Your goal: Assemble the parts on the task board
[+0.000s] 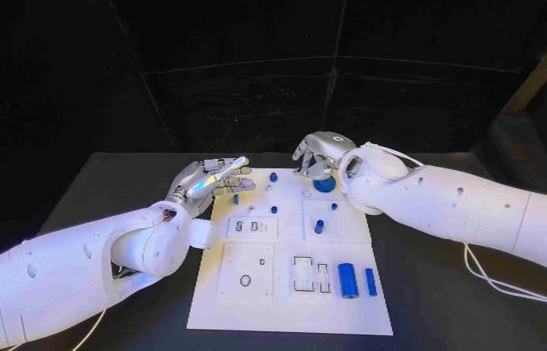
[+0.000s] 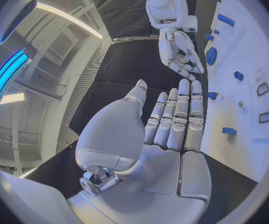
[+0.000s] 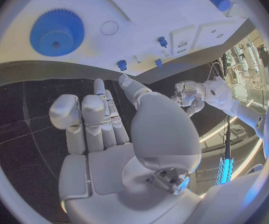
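Blue gear (image 1: 325, 184) near board's (image 1: 228, 303) far edge: likely light, stiff, slick; grip by rim | right hand (image 1: 322, 152) above it, fingers loosely curled, empty | left hand (image 1: 212, 179) spread, empty

A black desk (image 1: 114, 177) spreads beneath the work area, its matte surface reaching back to a dark backdrop (image 1: 285, 66) of black panels joined at thin pale seams. A white cable (image 1: 492, 276) loops over the desk near its right edge, and another thin white cable (image 1: 89, 325) trails across the near left corner.
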### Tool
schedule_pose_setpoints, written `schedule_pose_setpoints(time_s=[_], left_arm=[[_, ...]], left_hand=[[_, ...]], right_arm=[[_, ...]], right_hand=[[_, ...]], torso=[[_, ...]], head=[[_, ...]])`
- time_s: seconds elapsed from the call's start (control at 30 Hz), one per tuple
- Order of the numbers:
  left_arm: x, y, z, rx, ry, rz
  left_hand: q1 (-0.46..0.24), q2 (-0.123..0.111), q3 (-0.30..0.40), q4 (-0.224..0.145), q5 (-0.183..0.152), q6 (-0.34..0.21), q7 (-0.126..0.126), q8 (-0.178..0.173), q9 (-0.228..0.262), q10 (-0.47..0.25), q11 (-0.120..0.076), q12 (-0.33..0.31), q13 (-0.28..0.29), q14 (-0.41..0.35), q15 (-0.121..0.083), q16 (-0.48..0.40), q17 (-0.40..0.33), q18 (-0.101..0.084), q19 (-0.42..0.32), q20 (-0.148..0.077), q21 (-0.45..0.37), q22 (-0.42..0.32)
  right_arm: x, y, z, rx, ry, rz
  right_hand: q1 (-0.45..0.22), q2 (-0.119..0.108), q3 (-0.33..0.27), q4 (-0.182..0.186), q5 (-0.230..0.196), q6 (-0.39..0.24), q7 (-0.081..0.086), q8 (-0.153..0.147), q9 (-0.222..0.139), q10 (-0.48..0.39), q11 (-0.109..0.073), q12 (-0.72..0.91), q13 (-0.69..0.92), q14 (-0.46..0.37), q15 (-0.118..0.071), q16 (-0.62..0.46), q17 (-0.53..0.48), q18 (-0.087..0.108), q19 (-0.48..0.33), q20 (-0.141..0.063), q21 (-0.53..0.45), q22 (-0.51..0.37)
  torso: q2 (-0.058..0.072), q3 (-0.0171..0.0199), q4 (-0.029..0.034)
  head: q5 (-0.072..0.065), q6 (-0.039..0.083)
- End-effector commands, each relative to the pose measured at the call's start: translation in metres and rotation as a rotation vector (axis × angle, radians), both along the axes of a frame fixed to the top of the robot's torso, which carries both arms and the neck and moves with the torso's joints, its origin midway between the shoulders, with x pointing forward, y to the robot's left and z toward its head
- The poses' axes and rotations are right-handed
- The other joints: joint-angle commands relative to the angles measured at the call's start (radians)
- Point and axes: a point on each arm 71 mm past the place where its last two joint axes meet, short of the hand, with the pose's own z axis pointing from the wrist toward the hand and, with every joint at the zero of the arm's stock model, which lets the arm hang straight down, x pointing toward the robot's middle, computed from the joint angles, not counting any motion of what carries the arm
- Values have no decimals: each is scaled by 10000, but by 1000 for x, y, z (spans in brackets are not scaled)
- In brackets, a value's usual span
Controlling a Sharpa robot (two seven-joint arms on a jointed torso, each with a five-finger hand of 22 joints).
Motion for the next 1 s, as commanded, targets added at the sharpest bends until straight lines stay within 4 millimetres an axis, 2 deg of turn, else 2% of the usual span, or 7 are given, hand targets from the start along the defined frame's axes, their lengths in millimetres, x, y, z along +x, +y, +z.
schedule_pose_setpoints(time_s=[0.03,0.17,0.2,0.27,0.33,0.5,1.0], left_arm=[[0,0,2,-79,-88,-94],[0,1,2,-69,-87,-74],[0,1,2,-68,-85,-75],[0,1,2,-68,-81,-81],[0,1,2,-64,-76,-79],[1,1,2,-57,-66,-81],[2,0,1,-41,7,-126]], left_hand=[[31,79,-5,-58,5,-14,66,-46,-7,-20,-10,-52,-13,12,49,-54,9,130,88,1,-50,-15],[31,79,-5,-58,5,-14,66,-46,-7,-20,-10,-52,-13,12,49,-54,9,130,88,1,-50,-15],[31,79,-5,-58,5,-14,66,-46,-7,-20,-10,-52,-13,12,49,-54,9,130,88,1,-50,-15],[47,84,-5,-76,6,-12,62,-49,-7,-20,-12,-55,-15,13,48,-61,16,130,95,1,-60,-20],[48,84,-5,-77,6,-12,61,-49,-7,-20,-12,-55,-15,13,48,-61,16,130,96,1,-60,-20],[48,84,-5,-77,6,-12,61,-49,-7,-20,-12,-55,-15,13,48,-61,16,130,96,1,-60,-20],[83,137,13,-112,7,3,51,-52,-4,-12,-19,-60,-18,17,45,-80,35,131,115,-1,-88,-34]], right_arm=[[-3,-15,2,725,903,-782],[-4,-37,0,665,1798,-1222],[-4,-41,-1,614,1993,-1290],[-2,-48,-3,503,2307,-1383],[0,-52,-5,402,2547,-1421],[6,-53,-10,80,2879,-1445],[10,-48,-14,-453,3039,-1365]], right_hand=[[-164,-261,-713,453,543,-235,-87,52,2,677,-132,623,484,82,-131,352,413,-174,208,-87,165,273],[-34,-138,-2396,1326,1262,-548,-197,196,36,953,-219,2285,2122,342,-265,1593,1924,-400,800,-199,782,1403],[399,-43,-3185,1665,1324,-662,-262,357,58,358,-194,3500,3499,377,-191,2051,2439,-407,896,-259,956,1661],[752,249,-3507,1938,1339,-826,-150,444,44,363,-159,5626,5755,421,-274,2535,3126,-515,1022,-125,1130,2006],[1115,361,-3879,2174,1359,-1030,-161,545,28,386,-125,7472,7726,484,-115,2948,3692,-522,1129,-153,1292,2298],[1815,575,-4094,2087,1280,-1412,-42,611,4,855,-127,9741,10103,583,-94,3496,4492,-625,1329,-57,1537,2774],[2136,810,-4326,1998,1371,-1527,-21,845,16,1252,-76,11095,11538,626,-31,3777,4913,-659,1395,2,1670,3011]], torso=[[-24,33,-110],[-26,53,-162],[-26,56,-174],[-31,61,-194],[-13,65,-176],[3,87,-140],[0,74,-140]], head=[[-13,47],[-52,80],[-49,88],[-44,91],[-70,88],[-92,41],[-127,-9]])
